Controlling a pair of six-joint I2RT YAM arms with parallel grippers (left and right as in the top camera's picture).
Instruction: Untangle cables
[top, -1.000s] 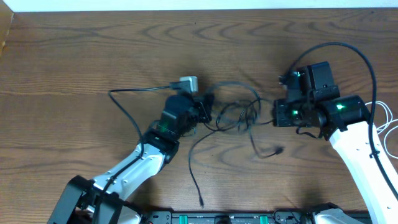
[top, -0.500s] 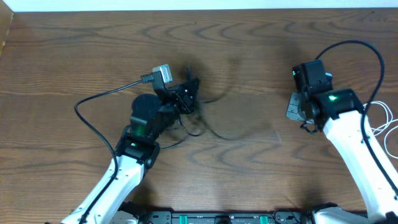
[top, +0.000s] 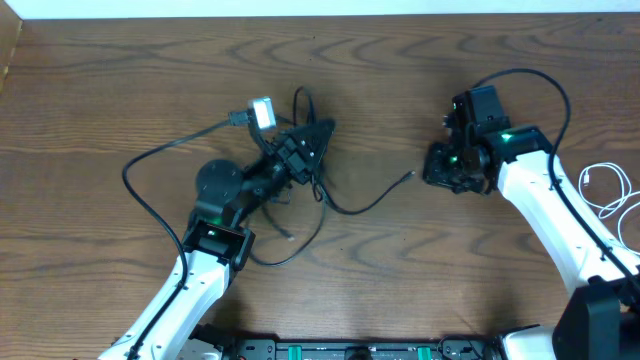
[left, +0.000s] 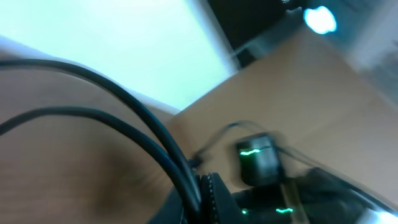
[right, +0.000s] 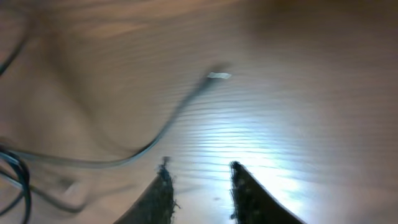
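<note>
My left gripper (top: 316, 136) is shut on the black cables (top: 368, 206) left of centre; in the left wrist view two black strands (left: 155, 143) run into its closed jaws (left: 202, 190). One black cable trails right, and its plug end (top: 411, 177) lies on the wood just left of my right gripper (top: 438, 168). That gripper (right: 199, 167) is open with nothing between its fingers, and the plug end (right: 217, 76) lies ahead of it. The white cable (top: 606, 190) rests apart at the right edge.
The thick black wire (top: 140, 165) of the left arm loops out over the table to the left. The table's far edge (top: 320, 14) runs along the top. The right arm (top: 560, 225) stretches along the right side.
The left gripper has lifted the black cables up, out of the central tangle. The right gripper has opened and come down closer to the table.
</note>
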